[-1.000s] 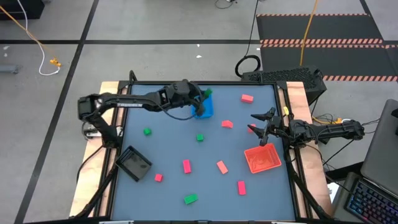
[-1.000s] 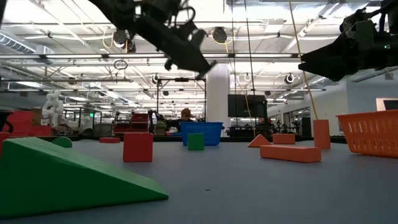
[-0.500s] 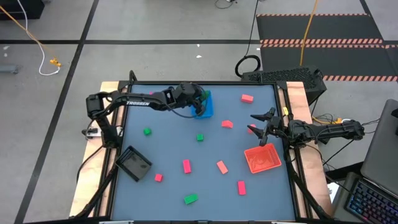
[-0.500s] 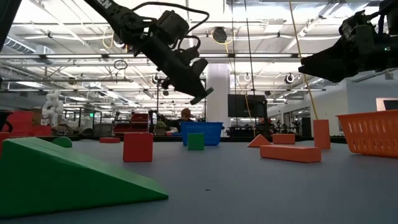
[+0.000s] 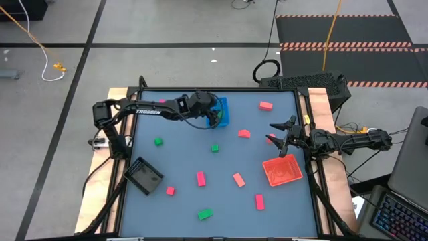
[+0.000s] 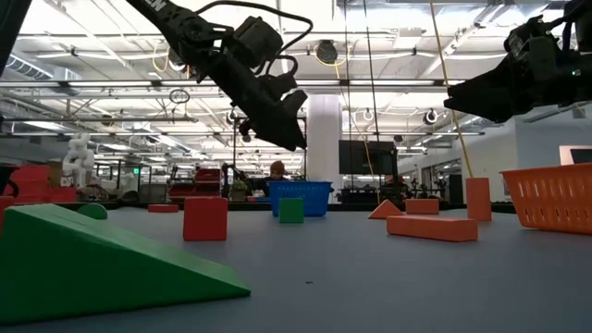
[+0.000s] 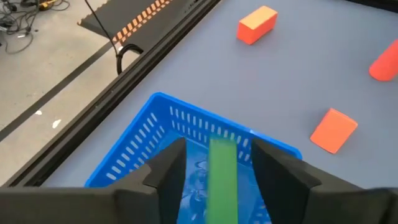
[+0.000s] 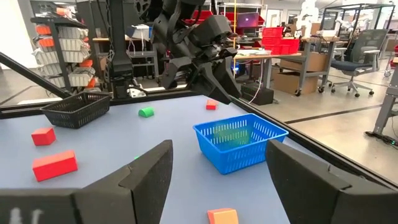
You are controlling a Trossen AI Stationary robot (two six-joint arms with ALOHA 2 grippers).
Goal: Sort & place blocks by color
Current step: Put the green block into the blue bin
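- Hovering over the blue tray [image 5: 221, 112] at the far middle of the worktop [image 5: 180, 161], the left gripper [image 5: 212, 114] points down into it; its jaws stand parted, with gaps on both sides of a green block [image 7: 222, 177] that shows between them above the tray's floor.
- From the right wrist view, a green shape shows through the blue tray's mesh wall, inside the tray.
- Waiting at the worktop's right edge, the right gripper [image 5: 279, 134] hangs just beyond the red tray [image 5: 282, 171], jaws spread wide and holding nothing.
- Black tray [image 5: 144, 175] sits near the left front part of the worktop.
- Other green blocks lie loose: one [image 5: 158, 141] towards the left, one [image 5: 215, 148] in the middle, and one [image 5: 204, 214] near the front edge.
- Pink-magenta blocks lie in the front half: one [image 5: 200, 179] near the middle, one [image 5: 170, 191] beside the black tray, one [image 5: 259, 201] below the red tray.
- Salmon-red blocks are spread on the right half: one [image 5: 265, 106] at the far side, a wedge-shaped one [image 5: 244, 133] near the middle, and one [image 5: 239, 179] left of the red tray.
- Whether any block lies in the red or black tray, I cannot tell.
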